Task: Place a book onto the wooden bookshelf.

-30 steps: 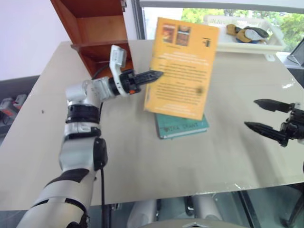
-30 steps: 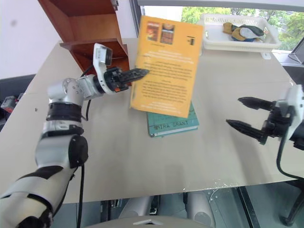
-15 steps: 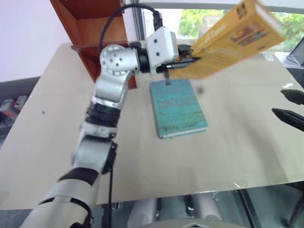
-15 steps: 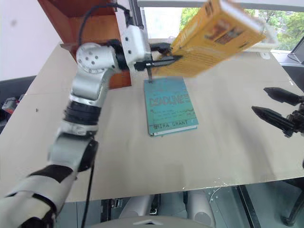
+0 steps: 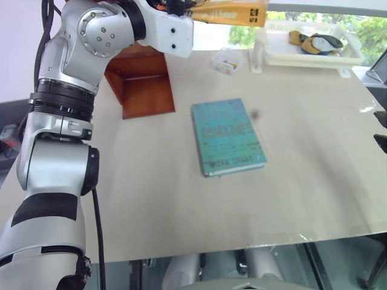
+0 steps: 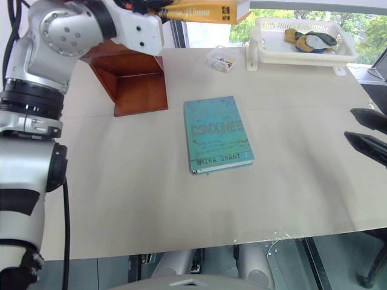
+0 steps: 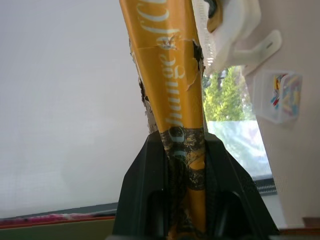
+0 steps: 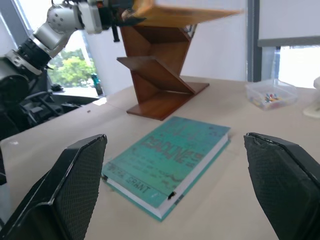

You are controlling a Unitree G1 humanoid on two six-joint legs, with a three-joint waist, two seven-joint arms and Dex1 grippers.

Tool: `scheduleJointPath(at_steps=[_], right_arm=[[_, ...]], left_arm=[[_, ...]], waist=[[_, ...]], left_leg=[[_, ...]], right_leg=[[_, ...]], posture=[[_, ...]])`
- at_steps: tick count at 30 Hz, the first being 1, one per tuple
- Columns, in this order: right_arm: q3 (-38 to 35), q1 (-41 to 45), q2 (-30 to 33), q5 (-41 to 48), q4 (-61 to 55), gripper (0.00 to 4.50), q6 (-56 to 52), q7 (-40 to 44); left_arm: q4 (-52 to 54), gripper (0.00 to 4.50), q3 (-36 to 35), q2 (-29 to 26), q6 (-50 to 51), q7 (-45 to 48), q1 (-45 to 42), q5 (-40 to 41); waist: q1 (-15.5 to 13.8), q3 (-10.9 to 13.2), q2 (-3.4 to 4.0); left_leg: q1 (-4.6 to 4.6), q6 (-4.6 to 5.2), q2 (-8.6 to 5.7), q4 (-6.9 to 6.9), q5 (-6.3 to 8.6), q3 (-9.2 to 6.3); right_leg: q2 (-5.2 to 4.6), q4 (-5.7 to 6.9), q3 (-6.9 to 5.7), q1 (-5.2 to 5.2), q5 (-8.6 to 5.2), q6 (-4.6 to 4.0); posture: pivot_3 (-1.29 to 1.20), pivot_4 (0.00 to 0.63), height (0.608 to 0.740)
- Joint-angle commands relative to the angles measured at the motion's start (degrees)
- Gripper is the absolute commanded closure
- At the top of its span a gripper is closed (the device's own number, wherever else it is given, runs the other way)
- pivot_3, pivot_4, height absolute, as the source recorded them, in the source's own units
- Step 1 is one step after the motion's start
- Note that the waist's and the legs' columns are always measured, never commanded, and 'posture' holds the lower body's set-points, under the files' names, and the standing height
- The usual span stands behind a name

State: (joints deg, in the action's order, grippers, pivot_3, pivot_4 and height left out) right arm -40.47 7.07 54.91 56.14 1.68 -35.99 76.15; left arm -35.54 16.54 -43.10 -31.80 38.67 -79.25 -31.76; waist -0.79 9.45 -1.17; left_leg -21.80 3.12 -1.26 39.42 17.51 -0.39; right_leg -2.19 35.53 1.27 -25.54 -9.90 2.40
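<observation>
The right claw hangs low over the near right part of the bench, its two black fingers spread wide apart with nothing between them. Ahead of it and toward the middle of the bench lies a teal-green book, flat on its back, cover up, spine edge farthest from that claw.

Farther off and higher, the left claw is raised above the far left part of the bench, pointing roughly level. Its fingers are clamped together on the book, the thick orange-yellow one, pinching it across its thickness near one end of the spine. The book lies nearly level in the air, spine showing white lettering, and reaches from the claw out toward the window.

Just behind the left claw stands the wooden bookshelf, reddish-brown, its base resting on the bench. The held book is beside its upper part and not touching any shelf as far as the views show.

Beyond the left claw, at the far edge of the bench, sit a small clear box with coloured bits inside and, beside it, a white tray holding some dark and yellow items.
</observation>
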Motion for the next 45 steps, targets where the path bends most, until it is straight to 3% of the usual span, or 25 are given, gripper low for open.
scheduleJointPath(at_steps=[1,13,25,34,45], right_arm=[[-0.2,3.0,2.4,0.1,3.0,0.00,0.3,2.6],[6.8,15.3,3.5,-3.9,14.0,0.00,2.0,8.0],[8.4,19.9,4.6,-7.3,18.8,0.00,3.7,10.7],[8.9,21.6,5.0,-8.5,19.8,0.00,4.0,11.3],[8.3,21.0,5.6,-7.8,19.0,0.00,2.4,11.8]], left_arm=[[0.5,4.15,0.1,-3.1,2.7,2.7,-1.3,-1.3],[2.6,4.15,1.4,-7.2,17.7,11.7,1.0,-6.0],[6.4,4.15,-0.3,-11.5,24.9,14.7,5.6,-4.8],[7.4,0.15,-0.3,-14.6,25.9,15.5,7.6,-5.0],[7.7,0.01,-2.2,-18.3,28.3,16.5,8.7,-3.5]], waist=[[0.1,0.0,0.01],[0.2,0.0,0.03],[0.6,0.0,0.03],[1.5,0.0,0.04],[1.5,0.0,0.04]], left_leg=[[-0.01,0.00,0.02,0.02,0.00,-0.01],[0.02,0.00,0.05,0.06,0.00,0.05],[-0.03,-0.09,0.07,0.06,-0.05,0.05],[0.08,0.00,0.08,0.07,0.00,0.10],[0.03,0.00,0.07,0.12,0.00,0.07]], right_leg=[[0.03,0.01,-0.01,0.00,0.00,0.00],[0.09,0.19,0.03,-0.03,0.00,0.00],[0.07,0.26,0.03,-0.04,0.00,-0.01],[0.06,0.32,0.10,-0.05,0.00,-0.01],[0.04,0.32,0.06,-0.05,0.00,-0.01]], posture=[[0.00,0.150,0.740],[0.00,0.150,0.740],[0.00,0.150,0.740],[0.00,0.150,0.740],[0.00,0.150,0.740]])
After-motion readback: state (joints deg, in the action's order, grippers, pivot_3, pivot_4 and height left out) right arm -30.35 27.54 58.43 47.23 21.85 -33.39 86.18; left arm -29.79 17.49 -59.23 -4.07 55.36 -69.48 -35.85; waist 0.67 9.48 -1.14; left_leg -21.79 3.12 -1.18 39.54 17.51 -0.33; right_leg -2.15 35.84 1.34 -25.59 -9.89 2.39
